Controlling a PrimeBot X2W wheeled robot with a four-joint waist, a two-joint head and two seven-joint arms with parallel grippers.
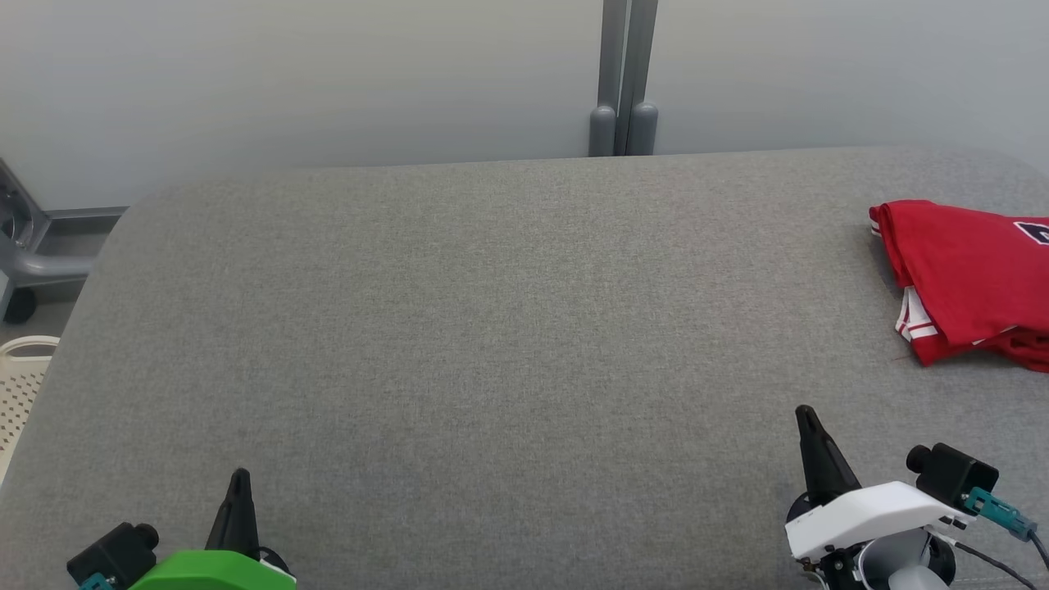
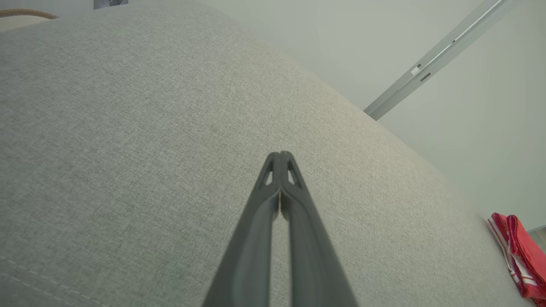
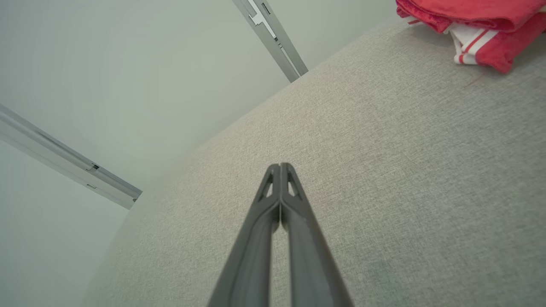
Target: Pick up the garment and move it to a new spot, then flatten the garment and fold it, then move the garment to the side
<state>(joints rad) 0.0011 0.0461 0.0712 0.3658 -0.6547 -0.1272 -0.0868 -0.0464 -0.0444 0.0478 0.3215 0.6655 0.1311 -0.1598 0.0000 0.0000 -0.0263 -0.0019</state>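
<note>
The garment (image 1: 971, 279) is red with white striped trim, folded into a small stack at the far right of the grey fabric surface (image 1: 492, 344). It also shows at the lower right edge of the left wrist view as the garment (image 2: 520, 260) and at the top right of the right wrist view as the garment (image 3: 477, 25). My left gripper (image 1: 239, 477) sits at the lower left, shut and empty, well away from it. My right gripper (image 1: 806, 412) is at the lower right, shut and empty, a short way in front of the garment. Both wrist views show the left gripper (image 2: 280, 154) and the right gripper (image 3: 280, 166) with fingertips pressed together.
A pale wall with a grey vertical post (image 1: 623, 82) stands behind the surface. At the left edge are a grey frame with a wheel (image 1: 20, 262) and a perforated cream basket (image 1: 20, 385) below the surface's rim.
</note>
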